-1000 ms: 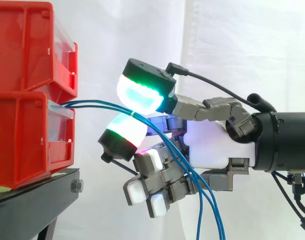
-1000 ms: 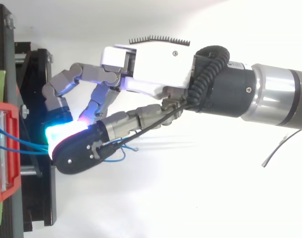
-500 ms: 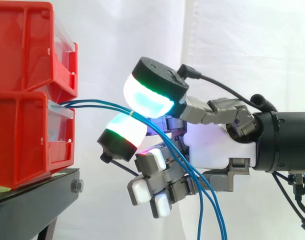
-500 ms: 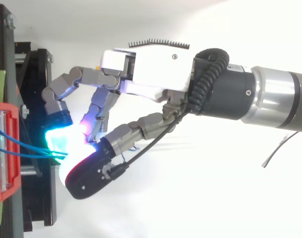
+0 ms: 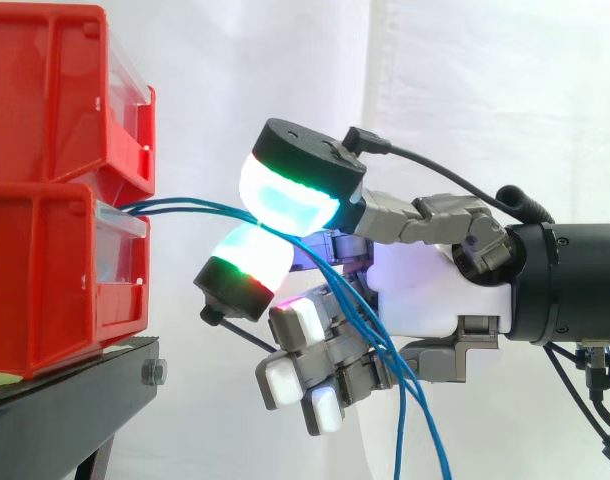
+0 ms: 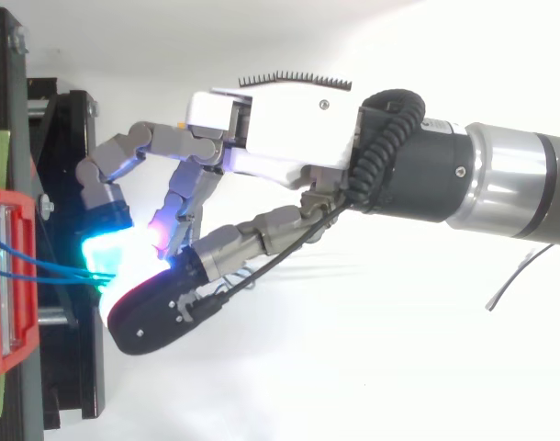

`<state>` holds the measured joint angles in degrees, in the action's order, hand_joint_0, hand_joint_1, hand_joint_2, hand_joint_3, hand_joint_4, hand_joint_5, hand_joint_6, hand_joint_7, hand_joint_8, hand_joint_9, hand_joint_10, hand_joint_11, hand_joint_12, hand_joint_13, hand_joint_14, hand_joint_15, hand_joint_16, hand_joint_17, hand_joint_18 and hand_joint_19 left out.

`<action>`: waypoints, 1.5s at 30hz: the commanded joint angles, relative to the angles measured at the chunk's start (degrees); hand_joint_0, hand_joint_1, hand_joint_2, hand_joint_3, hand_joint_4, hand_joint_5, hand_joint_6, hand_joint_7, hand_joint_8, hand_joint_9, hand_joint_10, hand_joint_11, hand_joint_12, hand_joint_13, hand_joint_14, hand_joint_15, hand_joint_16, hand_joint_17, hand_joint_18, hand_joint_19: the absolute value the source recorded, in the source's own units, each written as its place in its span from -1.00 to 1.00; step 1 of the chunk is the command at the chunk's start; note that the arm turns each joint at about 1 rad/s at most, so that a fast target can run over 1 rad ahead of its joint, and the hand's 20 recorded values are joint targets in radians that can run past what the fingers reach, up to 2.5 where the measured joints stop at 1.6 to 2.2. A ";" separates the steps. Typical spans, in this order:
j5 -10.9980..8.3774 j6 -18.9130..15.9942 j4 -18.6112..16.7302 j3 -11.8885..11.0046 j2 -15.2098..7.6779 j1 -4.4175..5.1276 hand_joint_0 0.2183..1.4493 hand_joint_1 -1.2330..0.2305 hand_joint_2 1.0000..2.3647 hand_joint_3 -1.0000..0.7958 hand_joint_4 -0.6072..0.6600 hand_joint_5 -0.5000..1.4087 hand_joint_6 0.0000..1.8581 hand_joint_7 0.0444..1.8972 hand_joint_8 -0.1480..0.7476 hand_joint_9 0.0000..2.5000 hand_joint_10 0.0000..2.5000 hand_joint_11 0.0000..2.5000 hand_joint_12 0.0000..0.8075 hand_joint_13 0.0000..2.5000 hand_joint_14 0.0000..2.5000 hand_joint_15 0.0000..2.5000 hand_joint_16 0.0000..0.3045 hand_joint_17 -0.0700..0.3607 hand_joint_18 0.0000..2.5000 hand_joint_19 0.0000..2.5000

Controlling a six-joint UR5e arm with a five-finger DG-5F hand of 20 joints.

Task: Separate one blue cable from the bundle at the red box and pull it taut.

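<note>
- Side view is showing the robot hand [image 5: 425, 290] hovering just right of two red bins [image 5: 45, 270], which are sitting stacked on a black stand [image 5: 75, 400].
- Thin blue cables [image 5: 190, 206] are coming out of the front of the lower bin as several smooth, glossy strands lying close together.
- The strands are arching gently to the right and passing between two large glowing pads [image 5: 285, 195], a cyan-green one above and a white one with a green and red band below.
- Those two pads are pressing together on the strands, so the robot hand is pinching the cables. I cannot tell whether one strand or the whole bundle is being caught.
- Between the bin and the pads the cables are curving rather than running straight.
- Past the pinch the strands are fanning apart, crossing in front of the palm and dropping toward the lower right to the bottom edge.
- The other fingers [image 5: 315, 360] are curling under the palm, with white pads glowing at their tips.
- Top view is showing the cables [image 6: 60, 273] running from the bin at the left edge across the stand to the cyan pad, with the arm [image 6: 500, 179] lying in from the right.
</note>
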<state>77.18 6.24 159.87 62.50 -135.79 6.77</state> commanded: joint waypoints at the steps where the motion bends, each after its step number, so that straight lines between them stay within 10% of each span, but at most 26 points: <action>1: -0.01 0.00 0.00 -0.01 0.00 0.00 -0.38 0.08 -0.98 -0.09 0.03 -0.62 -0.10 0.32 0.09 -0.06 -0.98 -0.43 0.03 -0.14 -0.99 -0.58 -0.64 -0.10 -0.17 -0.46; 29: -0.01 -0.44 0.35 0.08 0.00 0.00 -0.58 0.28 -1.00 -0.44 0.22 -0.62 -0.12 0.29 0.18 -0.02 -0.98 -0.35 0.07 -0.12 -0.98 -0.58 -0.63 -0.09 -0.14 -0.49; 36: -0.01 -0.53 0.53 0.08 0.00 0.00 -0.60 -0.33 -1.00 -0.44 0.17 -0.63 -0.10 0.27 0.15 -0.01 -0.98 -0.30 0.02 -0.11 -0.98 -0.57 -0.64 -0.10 -0.15 -0.49; 45: -0.01 -0.53 0.44 0.08 0.00 0.09 -0.27 -0.49 -0.98 -0.30 -0.07 -0.64 -0.07 0.39 0.05 0.01 -0.98 -0.24 -0.12 -0.11 -0.98 -0.53 -0.71 -0.21 -0.22 -0.47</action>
<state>77.17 5.71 160.40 62.58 -135.79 6.84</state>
